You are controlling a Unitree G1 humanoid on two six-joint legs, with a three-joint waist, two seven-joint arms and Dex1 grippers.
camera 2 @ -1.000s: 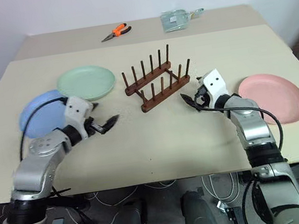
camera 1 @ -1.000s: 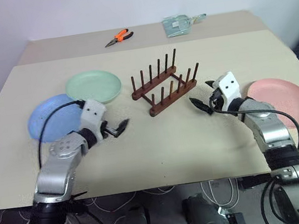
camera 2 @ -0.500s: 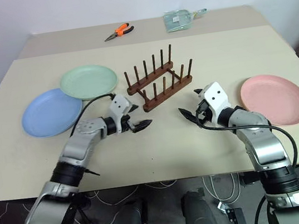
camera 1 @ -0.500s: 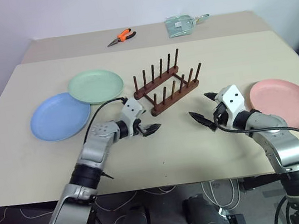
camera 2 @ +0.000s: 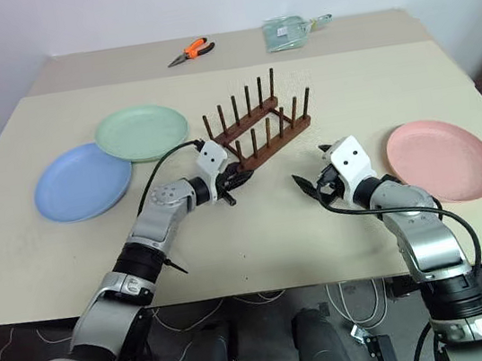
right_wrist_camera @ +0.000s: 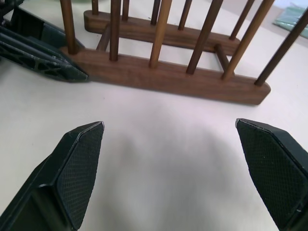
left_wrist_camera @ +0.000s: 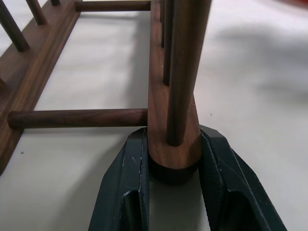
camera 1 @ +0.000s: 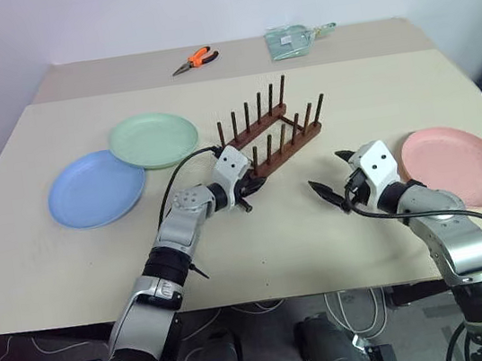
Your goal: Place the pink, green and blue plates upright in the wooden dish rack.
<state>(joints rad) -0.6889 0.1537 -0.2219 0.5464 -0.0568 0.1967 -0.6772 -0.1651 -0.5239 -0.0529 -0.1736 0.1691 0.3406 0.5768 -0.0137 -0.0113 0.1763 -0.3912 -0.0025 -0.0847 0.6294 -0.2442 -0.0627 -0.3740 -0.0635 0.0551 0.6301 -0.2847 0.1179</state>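
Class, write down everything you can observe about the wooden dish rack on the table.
The wooden dish rack is dark reddish-brown wood: two parallel base rails joined by round crossbars, each rail carrying a row of upright pegs. It holds no plates. It sits on the beige table, angled, between the green plate and the pink plate. The left gripper clamps the rounded near end of one rail.

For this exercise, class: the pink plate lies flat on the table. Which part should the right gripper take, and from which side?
Probably the pink plate by its raised rim on the side nearest the open right gripper, coming in low. The plate lies flat, so only its rim edge offers the two fingers something to close over.
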